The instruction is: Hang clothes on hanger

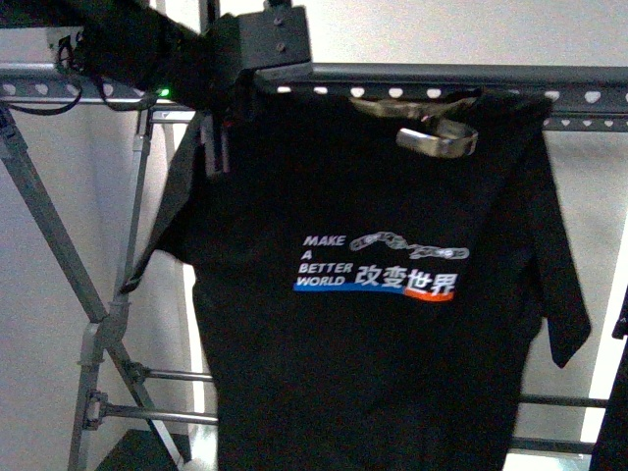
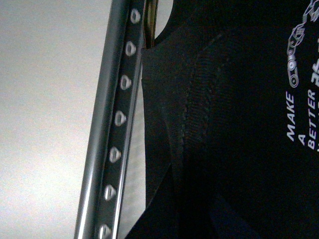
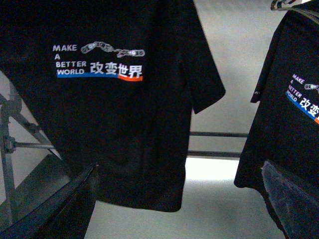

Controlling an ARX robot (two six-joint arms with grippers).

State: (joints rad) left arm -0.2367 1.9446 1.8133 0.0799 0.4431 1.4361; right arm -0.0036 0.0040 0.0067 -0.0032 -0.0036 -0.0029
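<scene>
The black T-shirt [image 1: 373,324], printed MAKE A BETTER WORLD, hangs down from the grey rack's top rail [image 1: 442,74], which has heart-shaped holes. My left gripper [image 1: 218,145] reaches in from the upper left and is shut on the shirt's shoulder just under the rail. The left wrist view shows the rail [image 2: 119,119] beside the shirt's collar and shoulder seam [image 2: 199,99]; the jaws there are lost in dark cloth. My right gripper [image 3: 179,209] is open and empty, below and in front of the shirt's hem [image 3: 134,189]. It is out of the front view.
A bent metal loop [image 1: 437,137] sits at the shirt's neck. A second black printed T-shirt [image 3: 294,114] hangs to one side in the right wrist view. Slanted rack legs [image 1: 59,245] and thin lower bars [image 1: 157,412] stand behind and below the shirt.
</scene>
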